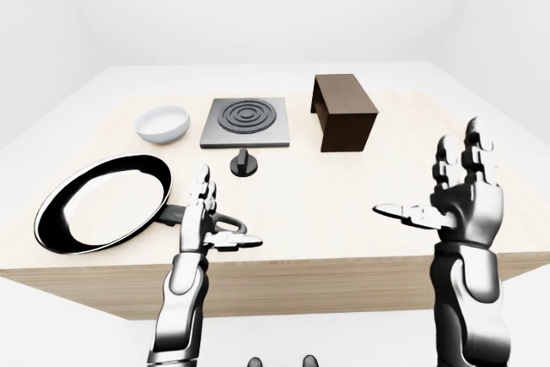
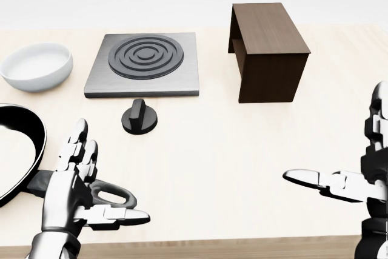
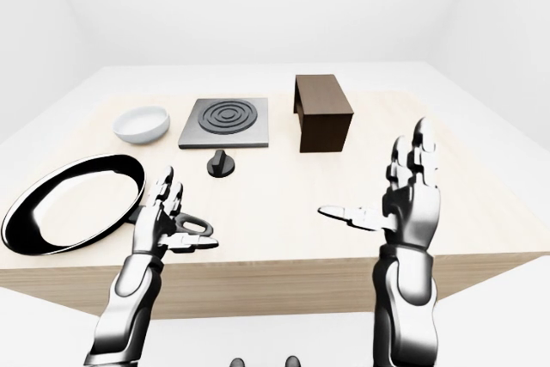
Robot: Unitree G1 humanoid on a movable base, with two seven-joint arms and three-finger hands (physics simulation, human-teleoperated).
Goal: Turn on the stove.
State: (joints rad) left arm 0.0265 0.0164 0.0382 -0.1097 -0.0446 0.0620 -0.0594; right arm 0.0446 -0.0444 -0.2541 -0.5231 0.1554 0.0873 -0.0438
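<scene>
Far left, your frying pan (image 1: pixel 101 203) lies flat on the table (image 1: pixel 344 212); the head view cuts its rim off at the left edge, and its dark handle is partly hidden behind your left hand. Above it sits a white bowl (image 1: pixel 162 123), upright, well apart from the pan.

Your left hand (image 2: pixel 79 189) hovers over the pan handle with fingers spread and thumb pointing right — gripping nothing. Whether it touches the handle, you cannot tell from these views.

Next right, the stove (image 2: pixel 145 63): a grey square plate with dark concentric rings, lying flat toward the top of the head view. Just below it, apart from its edge, stands the black knob (image 2: pixel 139 117), a round base with an upright ridge. Both hands are well apart from the knob.

Right of the stove, a dark brown wooden box-like stand (image 2: pixel 267 50), open underneath on its left side; the inside is in shadow and hard to make out.

Far right, your right hand (image 1: pixel 460 199) is raised, palm facing left, fingers straight up and spread, thumb out to the left — empty. The head view clips it at the right edge.

Surface: pale wood tabletop with a thicker tan edge at the bottom. Room: plain white walls and floor, featureless.
</scene>
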